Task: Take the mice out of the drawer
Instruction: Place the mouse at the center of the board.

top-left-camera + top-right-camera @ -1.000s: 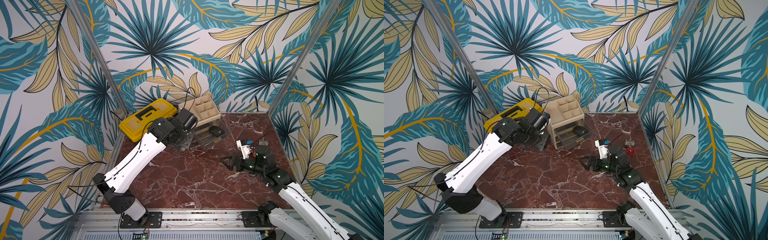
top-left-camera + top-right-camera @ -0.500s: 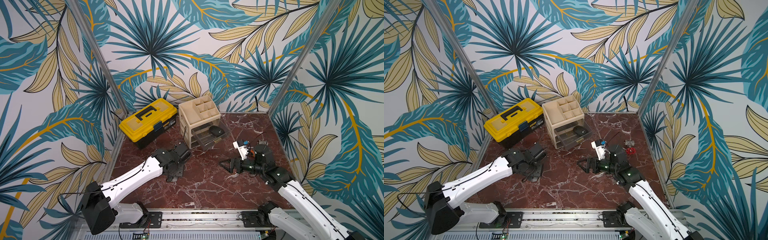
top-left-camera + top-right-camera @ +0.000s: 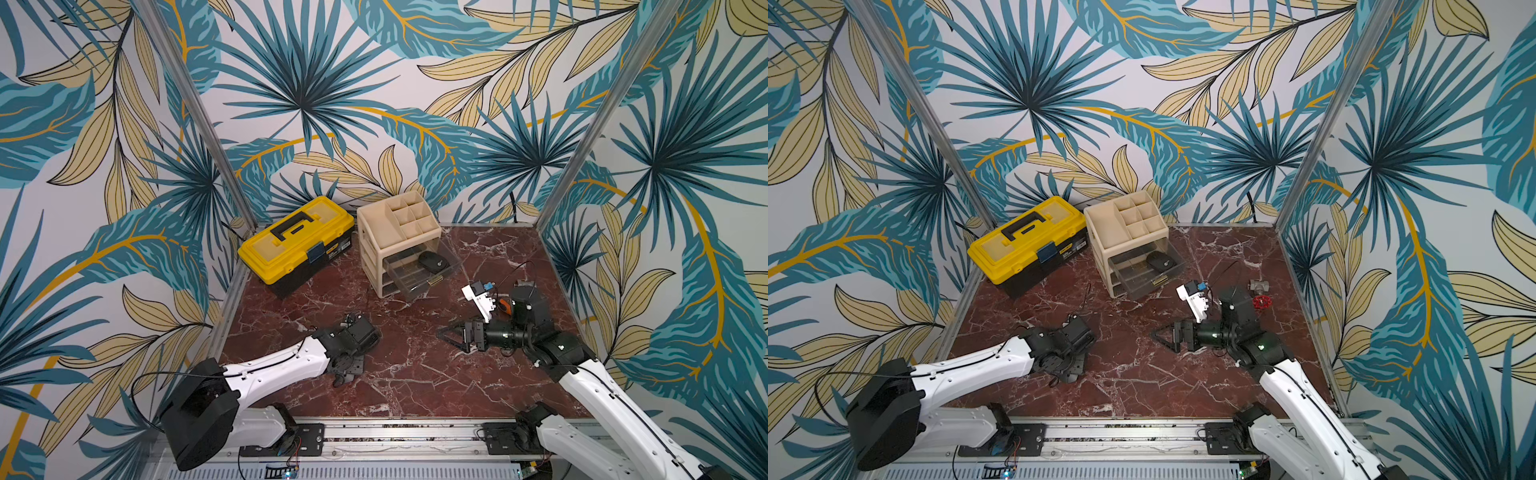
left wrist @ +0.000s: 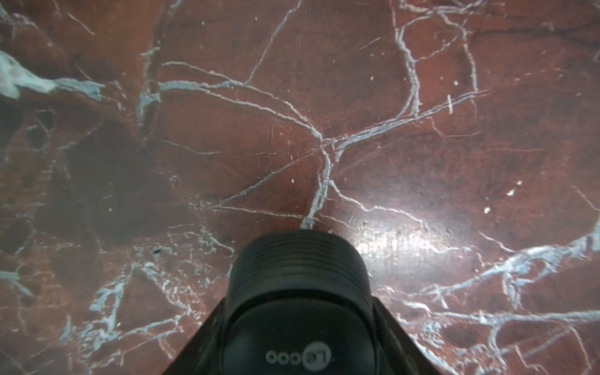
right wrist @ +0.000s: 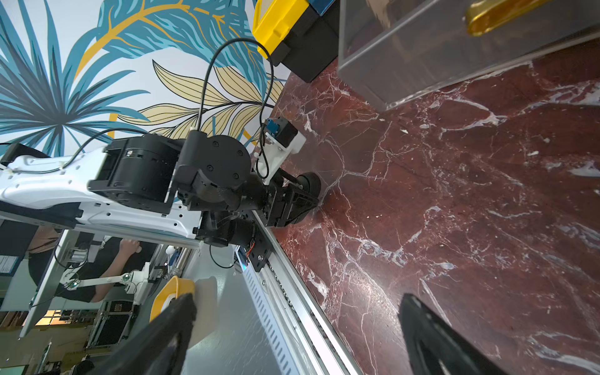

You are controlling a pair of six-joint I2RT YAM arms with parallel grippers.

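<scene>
My left gripper (image 5: 306, 199) sits low at the red-brown marbled tabletop (image 3: 415, 374), toward its front-left part, jaws pinching a dark grey oval computer mouse (image 4: 298, 292) — whether it touches the marble I cannot tell. My right gripper (image 3: 444, 332) hovers well apart from it, fingers spread wide with nothing between them. A second dark grey mouse (image 3: 432, 262) lies in the open clear plastic drawer (image 3: 407, 286) of the beige desk organiser (image 3: 374, 232) — just beside the yellow toolbox (image 3: 299, 237).
</scene>
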